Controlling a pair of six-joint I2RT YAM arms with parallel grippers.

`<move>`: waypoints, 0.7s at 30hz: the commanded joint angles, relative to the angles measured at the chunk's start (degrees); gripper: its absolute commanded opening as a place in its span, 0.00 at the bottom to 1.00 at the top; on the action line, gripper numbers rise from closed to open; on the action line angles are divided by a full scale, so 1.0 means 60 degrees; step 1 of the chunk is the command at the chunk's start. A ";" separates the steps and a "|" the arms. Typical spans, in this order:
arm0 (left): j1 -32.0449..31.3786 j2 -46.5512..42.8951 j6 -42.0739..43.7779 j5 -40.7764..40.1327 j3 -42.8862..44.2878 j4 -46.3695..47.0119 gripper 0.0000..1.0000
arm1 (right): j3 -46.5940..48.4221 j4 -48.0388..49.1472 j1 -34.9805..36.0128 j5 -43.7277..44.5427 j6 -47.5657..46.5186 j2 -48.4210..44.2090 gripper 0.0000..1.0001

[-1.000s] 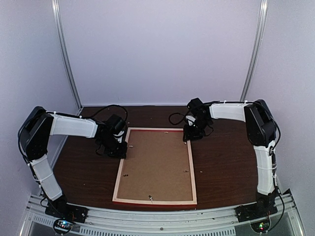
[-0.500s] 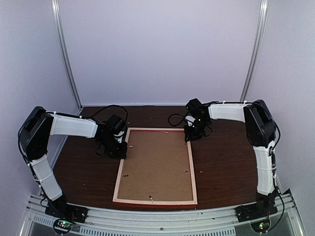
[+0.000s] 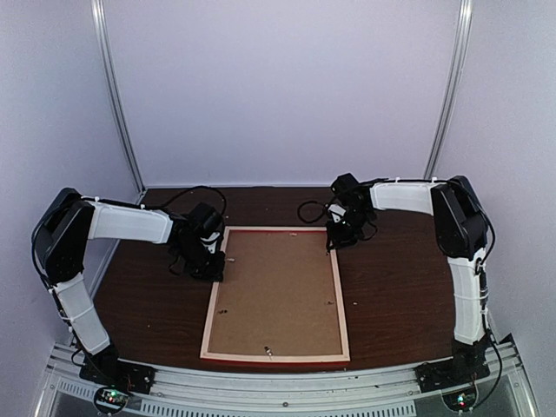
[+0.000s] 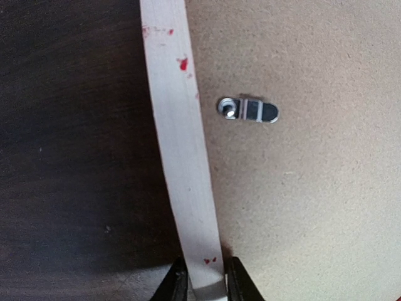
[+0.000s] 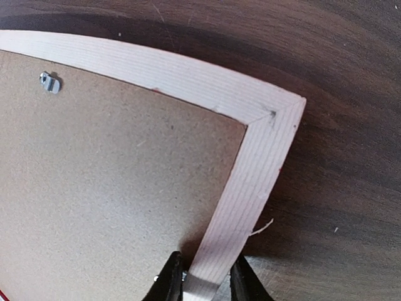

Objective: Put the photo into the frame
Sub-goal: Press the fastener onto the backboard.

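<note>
Two arms, one job.

- Dark wood bench (image 3: pixel 391 278) carries everything.
- The frame (image 3: pixel 344 304) lies flat on the bench between the arms, face down. Its pale bare-wood back is up, and a thin red edge shows along the far and near sides.
- A brown backing board (image 3: pixel 278 287) fills the frame opening and sits flush inside the rails.
- The photo is not in view. It may lie under the board, but I cannot tell from here.
- The left pincer (image 4: pixel 207 285) is narrowed onto the frame's left rail, toward the far end. One finger is on the outer edge and one on the board side, both pressed to the wood.
- The right pincer (image 5: pixel 207 279) is part open around the right rail, just short of the far right mitred corner, with its fingers not tight against both edges.
- One small metal turn clip (image 4: pixel 248 110) lies on the board beside the left rail, pointing away from the rail. Another (image 5: pixel 49 82) sits near the far rail.
- There are red paint specks (image 4: pixel 183 63) on the left rail.

Judgement: the step in hand is handling the frame with both arms, to shift, lift or turn it. I cannot say whether that is to open the back or to finish up.

The next move calls for both arms to travel together and level. The rails are thin and the holds are shallow, so uneven pull could twist the frame or let it slip. If the clips are not engaged, the board could drop out when the frame is tilted.
</note>
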 commanded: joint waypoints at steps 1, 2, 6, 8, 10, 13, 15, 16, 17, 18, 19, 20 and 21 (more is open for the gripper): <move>-0.0162 0.0109 0.0143 0.0363 0.0203 0.0142 0.24 | 0.0055 -0.0956 -0.0073 -0.0842 -0.0989 0.0114 0.25; -0.0169 0.0118 0.0146 0.0364 0.0203 0.0143 0.24 | 0.0118 -0.1118 -0.0099 -0.0897 -0.1096 0.0176 0.25; -0.0170 0.0109 0.0143 0.0352 0.0203 0.0130 0.24 | 0.0469 -0.1690 -0.0157 -0.0942 -0.1573 0.0401 0.26; -0.0171 0.0120 0.0143 0.0347 0.0211 0.0127 0.24 | 0.0627 -0.1946 -0.0160 -0.0951 -0.1794 0.0493 0.27; -0.0175 0.0122 0.0143 0.0337 0.0218 0.0121 0.24 | 0.0748 -0.2100 -0.0200 -0.0955 -0.1982 0.0581 0.29; -0.0164 0.0142 0.0143 0.0344 0.0245 0.0107 0.24 | 0.0930 -0.2296 -0.0260 -0.0939 -0.2336 0.0724 0.31; -0.0159 0.0145 0.0154 0.0335 0.0276 0.0074 0.24 | 0.1045 -0.2410 -0.0297 -0.0923 -0.2536 0.0812 0.32; -0.0169 0.0149 0.0157 0.0335 0.0289 0.0060 0.24 | 0.1083 -0.2475 -0.0312 -0.0906 -0.2630 0.0848 0.32; -0.0166 0.0151 0.0165 0.0332 0.0291 0.0049 0.24 | 0.1140 -0.2539 -0.0325 -0.0909 -0.2732 0.0889 0.32; -0.0169 0.0149 0.0171 0.0317 0.0291 0.0042 0.24 | 0.1188 -0.2616 -0.0339 -0.0895 -0.2829 0.0918 0.32; -0.0162 0.0149 0.0172 0.0296 0.0291 0.0041 0.24 | 0.1236 -0.2681 -0.0354 -0.0884 -0.2927 0.0954 0.32; -0.0163 0.0151 0.0172 0.0298 0.0291 0.0041 0.24 | 0.1297 -0.2756 -0.0368 -0.0883 -0.3031 0.0992 0.32; -0.0162 0.0160 0.0172 0.0305 0.0304 0.0041 0.24 | 0.1368 -0.2834 -0.0388 -0.0860 -0.3131 0.1035 0.32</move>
